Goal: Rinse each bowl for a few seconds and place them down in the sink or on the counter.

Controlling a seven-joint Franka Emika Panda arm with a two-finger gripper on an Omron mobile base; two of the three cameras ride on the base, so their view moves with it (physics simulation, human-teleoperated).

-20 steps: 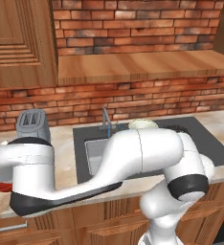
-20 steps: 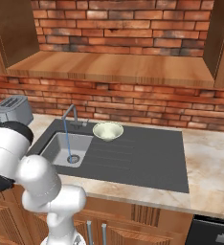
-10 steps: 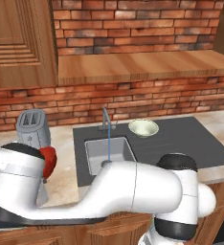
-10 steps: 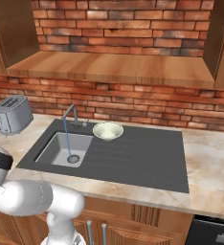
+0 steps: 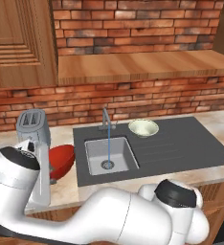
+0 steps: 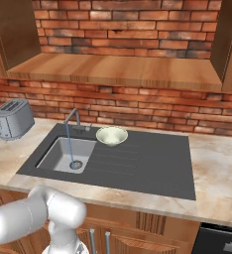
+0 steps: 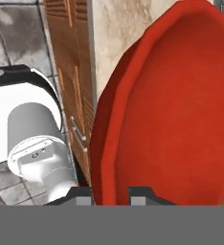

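Note:
The wide glossy red bowl [image 5: 62, 160] hangs tilted above the counter [image 5: 66, 189] just left of the sink [image 5: 181, 148]. In the hand view the red bowl [image 7: 171, 110] looms close, and my gripper [image 7: 112, 194] is shut on its rim, one fingertip on each side. My white arm covers the bowl's left part in the left base view. The pale cream-green bowl [image 5: 143, 128] sits upright on the drainboard beside the faucet [image 5: 106, 119], also seen as the cream-green bowl [image 6: 111, 135]. A thin stream of water [image 5: 108, 146] falls into the basin.
A silver toaster [image 5: 32, 125] stands on the counter behind the red bowl, near the brick wall. A wooden shelf [image 6: 118, 69] runs above the sink [image 6: 152, 166]. Bare counter [image 6: 217, 168] lies right of the drainboard. Wooden cabinet fronts [image 7: 68, 72] show below the counter edge.
My arm has swung down and left, out from in front of the sink. The red bowl has come into view left of the sink and shifted slightly toward it.

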